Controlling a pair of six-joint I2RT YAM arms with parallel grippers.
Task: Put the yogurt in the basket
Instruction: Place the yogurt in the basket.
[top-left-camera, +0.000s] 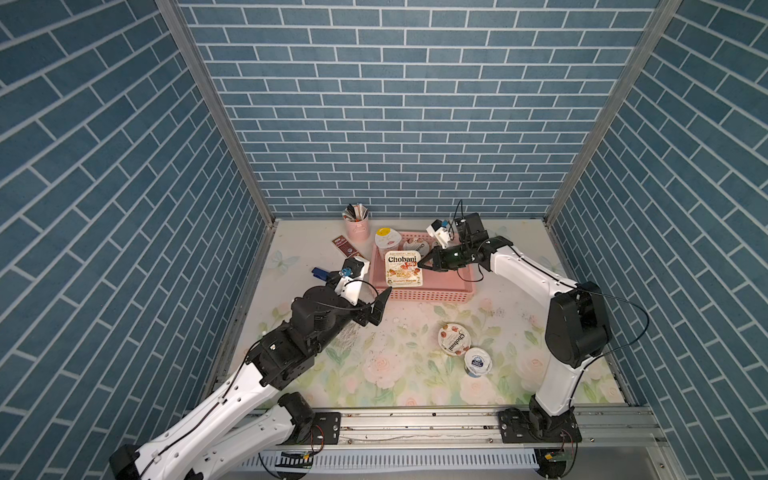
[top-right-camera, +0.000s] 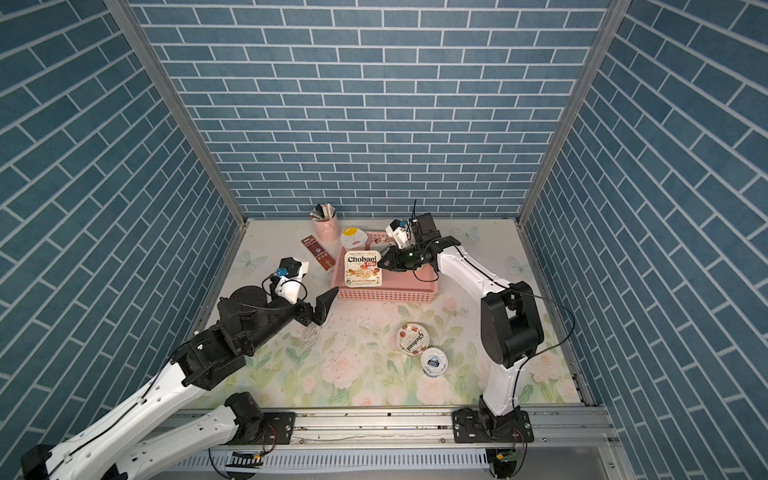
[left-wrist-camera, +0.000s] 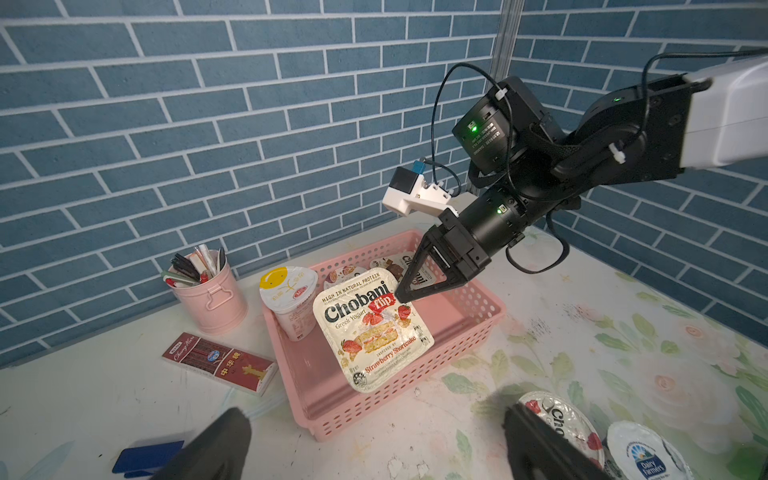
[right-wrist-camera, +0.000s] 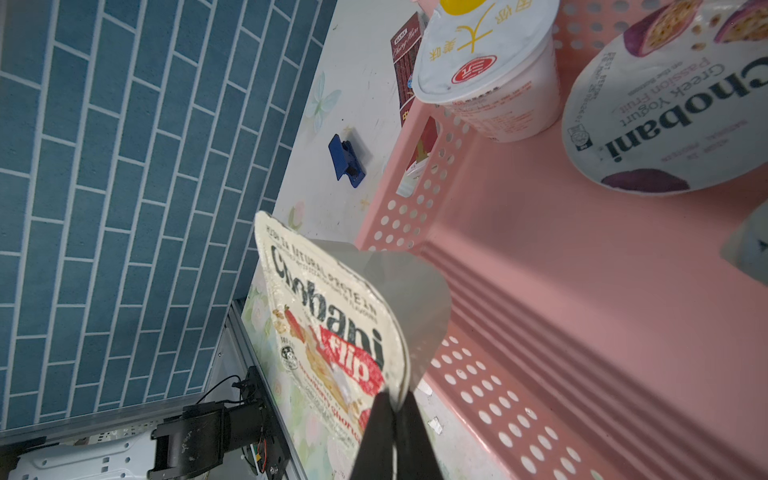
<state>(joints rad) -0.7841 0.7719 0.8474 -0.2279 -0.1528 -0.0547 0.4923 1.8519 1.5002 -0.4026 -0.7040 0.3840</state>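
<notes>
Pinching squarish foil-lidded Chobani Flip cup (top-left-camera: 403, 269) in closed right claw (top-left-camera: 424, 262) above pink perforated plastic basket (top-left-camera: 432, 296) already holding three; leaving two round foil cups (top-left-camera: 454, 339) on counter (top-left-camera: 395, 374), far from claw.

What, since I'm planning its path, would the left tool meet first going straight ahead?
Probably the shallow pink perforated plastic basket: the open left tool points at its near side, depth unclear.

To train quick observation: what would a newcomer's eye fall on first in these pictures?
The squarish foil-lidded Chobani Flip cup, pinched at its rim by the shut right gripper, hangs tilted over the shallow pink perforated plastic basket. On the floral table nearer the robot, a round Chobani cup and a small blue-white cup stand side by side, while the open left gripper hovers beside the basket.
</notes>
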